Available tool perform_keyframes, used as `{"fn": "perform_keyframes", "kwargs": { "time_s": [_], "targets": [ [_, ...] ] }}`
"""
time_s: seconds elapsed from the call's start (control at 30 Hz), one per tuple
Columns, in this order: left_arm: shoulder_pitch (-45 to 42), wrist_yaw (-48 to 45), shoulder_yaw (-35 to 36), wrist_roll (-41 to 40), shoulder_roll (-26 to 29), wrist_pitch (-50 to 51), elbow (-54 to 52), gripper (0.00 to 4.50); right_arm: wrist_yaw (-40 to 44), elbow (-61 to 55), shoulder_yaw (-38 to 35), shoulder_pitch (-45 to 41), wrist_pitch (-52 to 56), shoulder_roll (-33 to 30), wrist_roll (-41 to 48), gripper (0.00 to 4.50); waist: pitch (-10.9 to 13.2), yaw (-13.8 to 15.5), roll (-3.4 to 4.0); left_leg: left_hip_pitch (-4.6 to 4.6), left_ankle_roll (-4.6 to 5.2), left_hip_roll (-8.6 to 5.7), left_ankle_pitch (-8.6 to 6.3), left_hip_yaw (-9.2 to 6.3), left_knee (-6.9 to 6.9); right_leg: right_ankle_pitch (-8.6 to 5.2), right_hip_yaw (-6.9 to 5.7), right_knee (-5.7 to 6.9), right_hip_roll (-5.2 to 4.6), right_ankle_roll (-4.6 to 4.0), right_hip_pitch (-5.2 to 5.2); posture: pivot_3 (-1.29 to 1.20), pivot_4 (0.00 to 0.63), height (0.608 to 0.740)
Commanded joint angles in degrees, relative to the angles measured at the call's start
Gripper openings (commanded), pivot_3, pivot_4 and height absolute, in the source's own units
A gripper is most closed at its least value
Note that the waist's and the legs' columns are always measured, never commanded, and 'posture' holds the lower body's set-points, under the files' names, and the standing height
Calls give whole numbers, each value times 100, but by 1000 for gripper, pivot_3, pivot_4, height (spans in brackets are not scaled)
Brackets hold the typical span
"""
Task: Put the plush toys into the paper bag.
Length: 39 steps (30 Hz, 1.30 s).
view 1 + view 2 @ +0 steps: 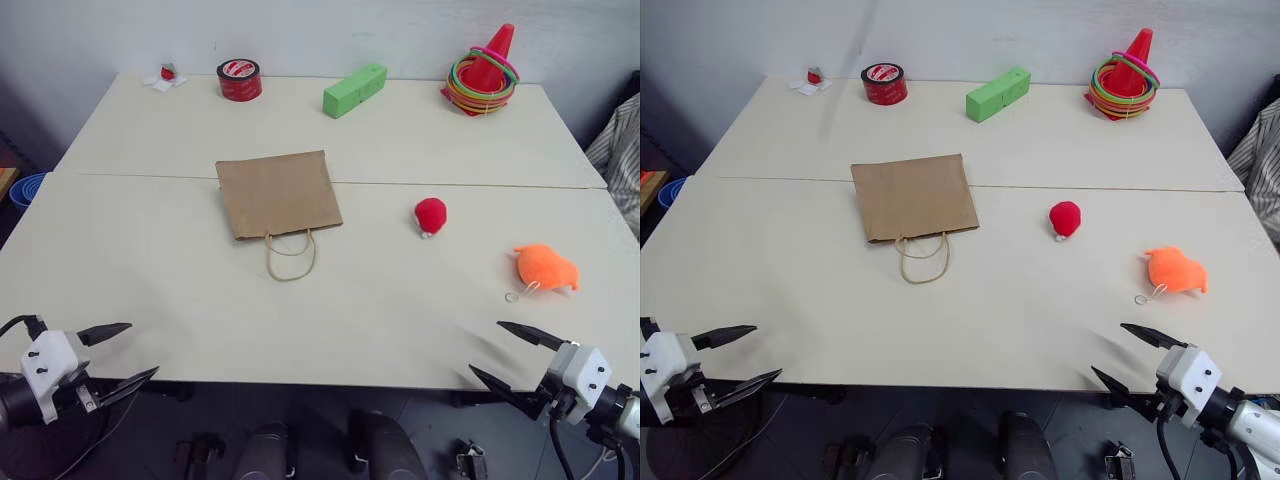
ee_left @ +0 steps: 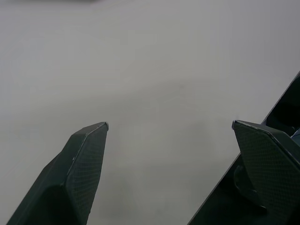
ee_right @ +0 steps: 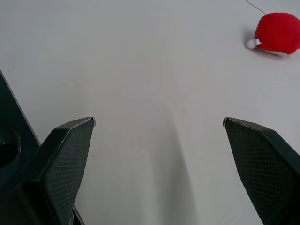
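Note:
The brown paper bag (image 1: 278, 193) lies flat in the middle of the table, its cord handles toward me. To its right rests the round red plush toy (image 1: 430, 214), which the right wrist view catches too (image 3: 278, 33). Farther right and nearer me lies the orange plush toy (image 1: 545, 268) with its keyring loop. At the table's near left corner my left gripper (image 1: 134, 351) hangs open and holds nothing. My right gripper (image 1: 487, 349) is open and empty at the near right edge, short of the orange toy.
Along the table's (image 1: 400, 320) far side stand a red tape roll (image 1: 239, 79), a green block (image 1: 353, 90), a red cone with coloured rings (image 1: 484, 75) and a small red item on white paper (image 1: 166, 76). A striped sleeve (image 1: 622, 150) shows at the right edge.

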Motion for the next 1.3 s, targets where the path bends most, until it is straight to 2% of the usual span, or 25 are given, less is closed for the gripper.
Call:
{"fn": "perform_keyframes", "kwargs": {
  "time_s": [0.03,0.17,0.33,0.4,0.5,0.63,0.73,0.8,0.9,1.0,1.13,1.2,1.3],
  "targets": [
    [25,12,101,-147,-79,-42,-214,4401,108,-135,63,45,-80,-57,93,4500,0,1,0,0,-1,0,1,0,0,0,0,0,0,0,0,0,150,740],
    [-272,185,22,-545,-51,549,-567,4401,46,-306,249,-165,-94,132,258,4500,-1,1,-1,0,-2,0,1,0,4,0,0,4,0,0,1,0,150,740],
    [-1879,529,-1028,-435,297,1363,-890,4401,-862,-1166,583,-947,651,615,615,4500,0,21,4,-2,-7,0,7,-6,52,1,0,54,-1,0,4,0,150,740],
    [-2687,600,-1697,-42,263,1297,-687,4401,-1092,-1354,751,-1185,799,734,555,4500,-7,37,13,0,-6,0,7,-5,57,3,2,58,-2,1,8,0,150,740],
    [-4075,789,-2739,638,-151,1051,-26,4401,-1331,-1437,996,-1486,913,865,407,4500,-9,68,15,-5,-10,-4,6,-3,58,3,-2,58,2,1,4,0,150,740],
    [-5260,938,-3661,1538,-701,300,1158,4401,-1479,-1384,1170,-1598,922,944,247,4500,-10,76,12,-17,25,-9,25,17,72,5,-13,85,21,6,-1,0,150,740],
    [-5846,1099,-3998,1875,-1132,-118,1987,3858,-1556,-1370,1232,-1548,888,980,169,4500,-11,53,10,-16,31,-7,24,32,74,6,-37,83,25,11,-4,0,150,740],
    [-6063,1118,-4101,1994,-1283,-277,2372,3208,-1602,-1385,1257,-1509,855,995,126,4500,-11,52,9,-17,34,-6,25,34,79,7,-41,83,25,13,-4,0,150,740],
    [-6393,1064,-4398,2403,-1309,-1101,3085,2259,-1732,-1471,1278,-1385,828,1063,61,4500,-11,43,8,-16,35,-5,26,33,82,7,-42,87,23,15,-3,0,150,740],
    [-6780,824,-4492,2275,-1530,-1275,3322,1257,-1827,-1560,1297,-1238,775,1114,-9,4500,-11,42,8,-17,36,-4,26,31,83,7,-45,90,21,15,-3,0,150,740],
    [-7139,203,-4554,2002,-1763,-1451,3498,24,-1897,-1650,1427,-1217,927,1068,-153,3573,-11,83,7,-22,42,-8,25,29,93,10,-48,91,16,19,-2,0,150,740],
    [-7300,-224,-4490,1604,-1904,-1268,3357,0,-1911,-1748,1652,-1370,1267,1002,-195,2779,-11,85,7,-22,43,-8,25,28,95,10,-49,92,16,19,-2,0,150,740],
    [-7480,-885,-4350,905,-2061,-922,3068,0,-1993,-1872,1993,-1741,1744,996,-231,1816,-10,45,6,-23,43,-3,25,28,103,10,-49,96,20,19,-2,0,150,740]
  ]
}}
